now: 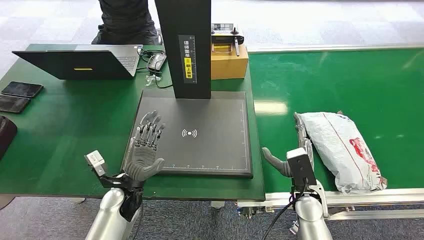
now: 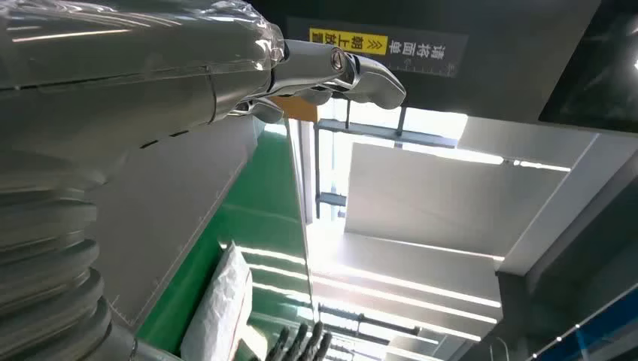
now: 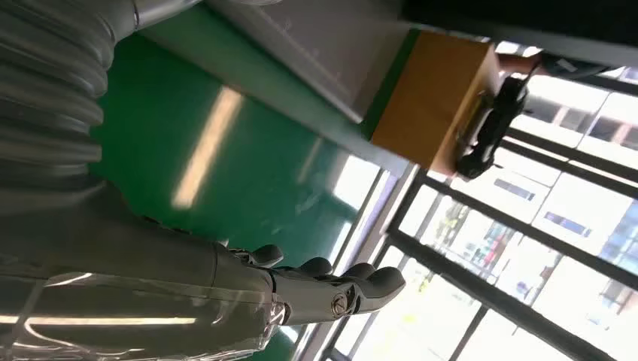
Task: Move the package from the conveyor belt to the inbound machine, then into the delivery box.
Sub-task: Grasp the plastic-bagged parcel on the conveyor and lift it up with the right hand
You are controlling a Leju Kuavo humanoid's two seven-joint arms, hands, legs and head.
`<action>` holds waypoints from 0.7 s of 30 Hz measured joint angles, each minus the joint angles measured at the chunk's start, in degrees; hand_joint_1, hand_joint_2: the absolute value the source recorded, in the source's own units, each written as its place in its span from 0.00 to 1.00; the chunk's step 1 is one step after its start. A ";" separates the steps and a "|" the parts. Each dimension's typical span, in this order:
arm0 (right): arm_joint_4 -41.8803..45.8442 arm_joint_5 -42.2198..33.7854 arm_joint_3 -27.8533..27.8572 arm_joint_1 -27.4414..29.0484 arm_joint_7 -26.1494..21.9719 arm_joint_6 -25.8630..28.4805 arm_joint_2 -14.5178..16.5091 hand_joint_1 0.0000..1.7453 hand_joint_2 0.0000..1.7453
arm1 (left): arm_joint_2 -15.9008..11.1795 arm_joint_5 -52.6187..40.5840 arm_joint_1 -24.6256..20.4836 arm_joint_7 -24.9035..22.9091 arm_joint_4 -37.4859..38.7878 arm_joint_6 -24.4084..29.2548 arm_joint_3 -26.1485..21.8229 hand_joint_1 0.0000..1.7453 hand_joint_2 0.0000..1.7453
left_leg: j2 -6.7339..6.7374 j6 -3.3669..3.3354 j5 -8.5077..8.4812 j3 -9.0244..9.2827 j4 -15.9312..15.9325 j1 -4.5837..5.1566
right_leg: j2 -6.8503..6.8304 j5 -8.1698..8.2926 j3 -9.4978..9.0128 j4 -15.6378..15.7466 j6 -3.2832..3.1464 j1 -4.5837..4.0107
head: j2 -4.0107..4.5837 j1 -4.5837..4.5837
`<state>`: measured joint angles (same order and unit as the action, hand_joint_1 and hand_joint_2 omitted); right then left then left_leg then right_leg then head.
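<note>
Green surface (image 1: 75, 125) carries the inbound machine (image 1: 200, 135); package (image 1: 342, 150) lies on the conveyor belt (image 1: 340, 80). Your right hand (image 1: 300, 145) sits just beside it, fingers spread, holding nothing. Left hand (image 1: 146, 145) open over the machine pad. Slick bag may slip from a one-sided grip. Laptop (image 1: 80, 62), phones (image 1: 20, 95), cardboard box (image 1: 229, 60) nearby.

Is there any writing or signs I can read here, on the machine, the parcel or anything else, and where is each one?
Label on the inbound machine's black column: a yellow tag and white Chinese characters, together reading "请将面单朝上放置" (place the waybill face up). In the left wrist view it appears upside down.
Wireless symbol of arcs around a dot, on the scanning plate.
Red print on the white package: too blurred to read.
Yellow sticker on the laptop lid: unreadable.
</note>
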<state>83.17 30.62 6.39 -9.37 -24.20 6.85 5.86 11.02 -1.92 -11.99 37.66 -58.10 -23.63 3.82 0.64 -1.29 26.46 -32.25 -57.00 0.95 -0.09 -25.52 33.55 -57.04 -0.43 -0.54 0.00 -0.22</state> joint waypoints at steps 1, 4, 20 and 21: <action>-0.52 0.79 0.14 -0.53 0.44 0.43 -0.27 0.00 1.00 | 0.00 -0.04 -0.05 0.00 0.06 -0.04 0.01 0.00 1.00 | 0.00 0.00 0.00 0.00 0.00 0.00 | 0.00 0.00 0.00 0.00 0.00 0.00 | 0.00 0.00; -4.06 4.13 1.00 -3.57 2.05 1.92 -1.99 0.00 1.00 | 0.00 -0.13 -0.30 0.01 0.39 -0.64 0.13 0.00 1.00 | 0.00 -0.01 -0.01 0.00 -0.01 0.00 | 0.00 0.01 -0.01 0.00 0.00 0.00 | 0.00 0.00; -39.11 12.66 4.47 -24.60 7.71 8.51 -14.55 0.00 1.00 | -0.07 -0.48 0.26 0.39 1.05 0.66 0.07 0.00 1.00 | -0.07 -0.04 -0.02 -0.02 -0.04 0.01 | -0.06 0.04 -0.01 0.00 0.05 0.01 | 0.00 0.01; -40.08 12.66 4.48 -25.00 7.68 8.58 -14.79 0.00 1.00 | -0.07 -0.48 0.28 0.39 1.05 0.66 0.06 0.00 1.00 | -0.06 -0.04 -0.02 -0.02 -0.03 0.01 | -0.06 0.04 0.00 0.00 0.05 0.01 | 0.00 0.01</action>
<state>43.08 43.28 10.87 -34.37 -16.52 15.43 -8.93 10.95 -2.40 -11.71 38.05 -57.05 -22.97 3.89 0.58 -1.33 26.43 -32.26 -57.03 0.96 -0.15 -25.48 33.54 -57.04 -0.39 -0.53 0.00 -0.21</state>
